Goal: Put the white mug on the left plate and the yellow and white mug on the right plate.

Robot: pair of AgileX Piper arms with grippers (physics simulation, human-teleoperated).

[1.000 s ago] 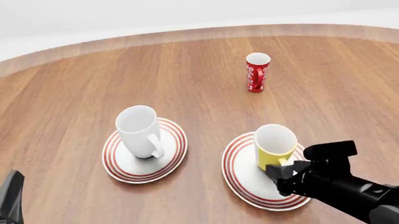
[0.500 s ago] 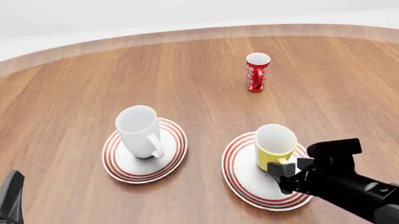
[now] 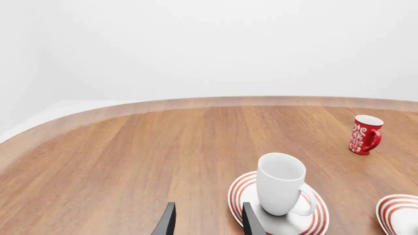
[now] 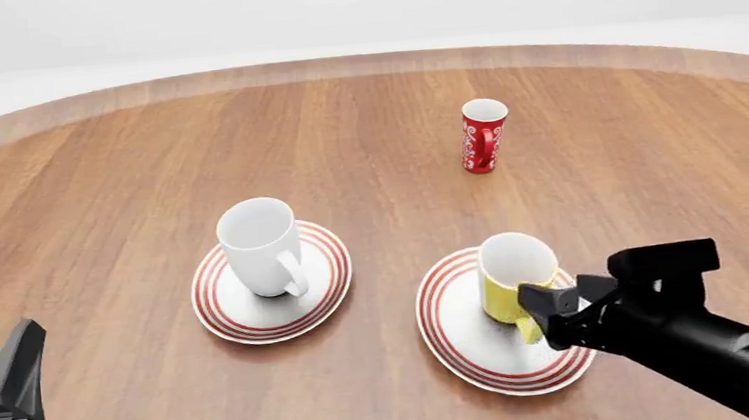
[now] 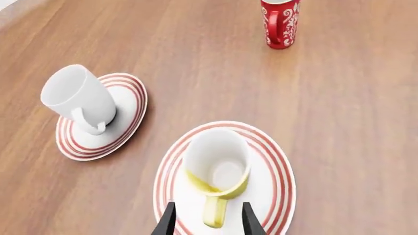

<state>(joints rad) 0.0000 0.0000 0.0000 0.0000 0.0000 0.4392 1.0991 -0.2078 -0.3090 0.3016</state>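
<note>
**Inspector:** What stood on the table (image 4: 104, 171) apart from the task items?

**Assistant:** A slim red cup (image 4: 483, 136) with white scroll markings stood upright toward the far side, well apart from both plates. It had a small handle, seen from the wrists. The markings were ornament only; no readable writing or brand was found on any item.

**Inspector:** Location of the mugs?

**Assistant:** The white mug (image 4: 262, 246) stood upright on the left plate (image 4: 229, 317), handle toward the near side. The yellow and white mug (image 4: 515, 275) stood upright on the right plate (image 4: 452, 339), its yellow handle pointing toward the right gripper (image 5: 205, 221).

**Inspector:** Condition of the grippers?

**Assistant:** The right gripper's fingers were spread, one on each side of the yellow handle's end, not closed on it; in the wrist view a gap showed on both sides. The right arm covered the near right edge of the right plate in the front view. The left gripper (image 3: 205, 222) hung near the table's near left side, fingers apart with nothing between them, the left plate just beyond.

**Inspector:** Obstructions?

**Assistant:** Nothing lay between either gripper and its plate.
</note>
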